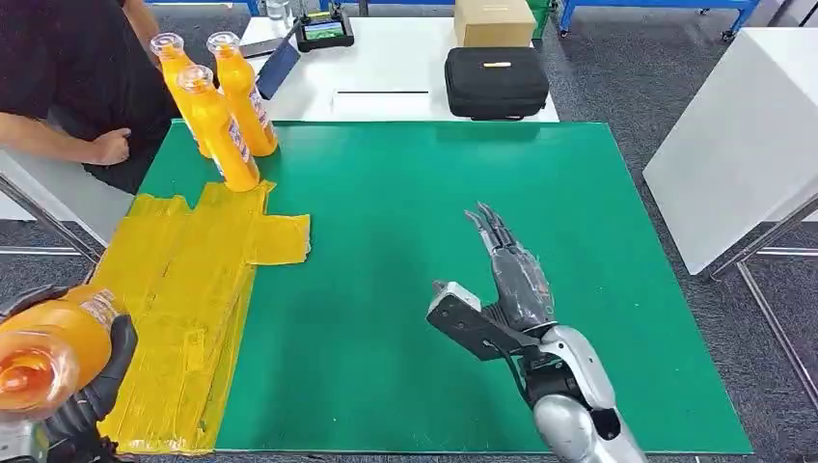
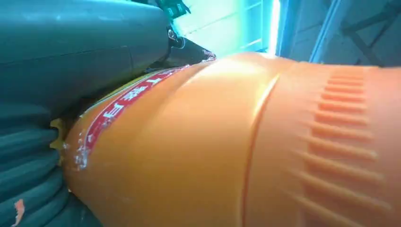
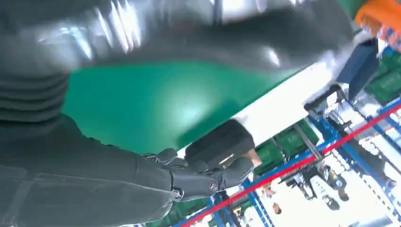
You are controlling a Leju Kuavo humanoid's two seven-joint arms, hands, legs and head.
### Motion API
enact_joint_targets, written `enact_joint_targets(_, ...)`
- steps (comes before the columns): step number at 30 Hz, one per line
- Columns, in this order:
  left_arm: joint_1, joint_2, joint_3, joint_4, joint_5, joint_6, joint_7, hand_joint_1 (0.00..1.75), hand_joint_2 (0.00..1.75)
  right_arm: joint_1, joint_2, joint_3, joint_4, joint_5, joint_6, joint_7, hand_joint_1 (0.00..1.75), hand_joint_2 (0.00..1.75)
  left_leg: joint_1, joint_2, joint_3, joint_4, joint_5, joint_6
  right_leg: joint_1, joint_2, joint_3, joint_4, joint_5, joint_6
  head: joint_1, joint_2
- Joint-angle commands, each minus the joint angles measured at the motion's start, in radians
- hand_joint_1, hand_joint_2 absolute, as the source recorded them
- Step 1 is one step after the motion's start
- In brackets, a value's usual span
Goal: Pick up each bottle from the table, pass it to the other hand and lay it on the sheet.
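While the left hand [image 1: 92, 386] grips a bottle [image 1: 53, 342] above the yellow sheet [image 1: 183, 318], the right hand [image 1: 506, 280] hovers flat, fingers spread, holding nothing. Recommended: lower the bottle sideways, releasing only once seated.

Your left hand [image 1: 92, 391] grips one orange bottle [image 1: 53, 342] beside the yellow sheet [image 1: 183, 309]; three bottles [image 1: 220, 111] stand upright well beyond it.
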Motion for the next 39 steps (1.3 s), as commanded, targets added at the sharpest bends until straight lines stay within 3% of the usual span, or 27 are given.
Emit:
enact_joint_targets(1,-0.041,-0.001,0.022,0.179,-0.435,-0.001,0.071,1.75,1.75,0.085,-0.072,-0.127,-0.171,-0.020,-0.147,-0.116,0.00,0.00,0.001,-0.002,0.005,-0.002,-0.001,-0.004,0.001,-0.004,0.005,-0.001,-0.002,0.000,0.000,0.000)
enact_joint_targets(2,-0.056,0.015,0.019,0.234,-0.564,-0.001,0.088,1.75,1.75,0.107,-0.091,-0.150,-0.205,-0.035,-0.149,-0.130,0.00,0.00,0.000,-0.004,0.003,-0.002,0.000,-0.002,0.000,-0.006,0.004,-0.001,-0.002,0.000,0.000,0.000)
enact_joint_targets(5,-0.123,0.149,-0.114,0.433,-0.836,-0.019,0.258,1.75,1.75,0.168,-0.102,-0.200,-0.280,-0.081,-0.133,-0.174,0.00,0.00,-0.001,-0.008,0.004,-0.003,0.002,-0.002,-0.001,-0.009,0.004,-0.001,-0.002,0.001,0.000,0.000)
enact_joint_targets(7,-0.192,0.243,-0.242,0.562,-0.965,-0.125,0.406,1.75,1.75,0.189,-0.092,-0.205,-0.297,-0.063,-0.120,-0.179,0.00,0.00,-0.001,-0.009,0.004,-0.003,0.002,-0.002,-0.001,-0.008,0.005,-0.002,-0.001,0.001,0.000,0.000)
enact_joint_targets(9,-0.270,0.296,-0.357,0.679,-0.959,-0.177,0.458,1.75,1.75,0.195,-0.089,-0.194,-0.303,-0.085,-0.099,-0.191,0.00,0.00,-0.002,-0.009,0.005,-0.004,0.002,-0.002,-0.002,-0.008,0.005,-0.002,-0.001,0.000,0.000,0.000)
enact_joint_targets(16,-0.514,0.290,-0.529,0.960,-1.046,-0.282,0.554,1.75,1.75,0.167,-0.099,-0.161,-0.301,-0.090,-0.061,-0.201,0.00,0.00,0.000,-0.008,0.005,-0.003,0.002,-0.005,0.000,-0.009,0.007,-0.002,-0.001,0.000,0.000,0.000)
enact_joint_targets(24,-0.581,0.220,-0.457,1.050,-1.041,-0.405,0.623,1.75,1.75,0.171,-0.115,-0.144,-0.293,-0.083,-0.040,-0.203,0.00,0.00,0.000,-0.002,0.004,-0.001,0.002,-0.003,0.000,-0.004,0.004,-0.001,0.000,0.001,0.000,0.000)
enact_joint_targets(25,-0.580,0.214,-0.440,1.069,-1.039,-0.433,0.631,1.27,1.75,0.166,-0.116,-0.140,-0.291,-0.083,-0.032,-0.199,0.00,0.00,0.001,-0.002,0.005,-0.001,0.001,-0.004,0.001,-0.004,0.006,-0.001,0.000,0.001,0.000,0.000)
enact_joint_targets(26,-0.575,0.209,-0.426,1.074,-1.046,-0.439,0.639,0.00,1.75,0.165,-0.116,-0.140,-0.290,-0.083,-0.031,-0.198,0.00,0.00,0.001,-0.001,0.004,-0.001,0.001,-0.003,0.001,-0.003,0.005,-0.001,0.000,0.001,0.000,0.000)
enact_joint_targets(33,-0.551,0.177,-0.354,1.089,-1.011,-0.488,0.662,0.00,1.75,0.167,-0.134,-0.140,-0.283,-0.083,-0.033,-0.189,0.00,0.00,0.002,0.001,0.008,-0.002,0.000,-0.006,0.001,-0.002,0.008,-0.002,0.000,0.001,0.000,0.000)
enact_joint_targets(34,-0.550,0.173,-0.346,1.091,-1.010,-0.499,0.666,0.00,0.00,0.166,-0.137,-0.138,-0.280,-0.083,-0.034,-0.189,0.00,0.00,0.002,0.002,0.008,-0.002,0.000,-0.007,0.001,-0.001,0.009,-0.002,0.000,0.001,0.000,0.000)
enact_joint_targets(39,-0.549,0.157,-0.309,1.094,-0.989,-0.497,0.684,0.00,0.00,0.168,-0.141,-0.134,-0.272,-0.085,-0.039,-0.186,0.00,0.00,0.001,0.000,0.007,-0.002,0.002,-0.004,0.000,-0.002,0.009,-0.002,0.002,0.001,0.000,0.000)
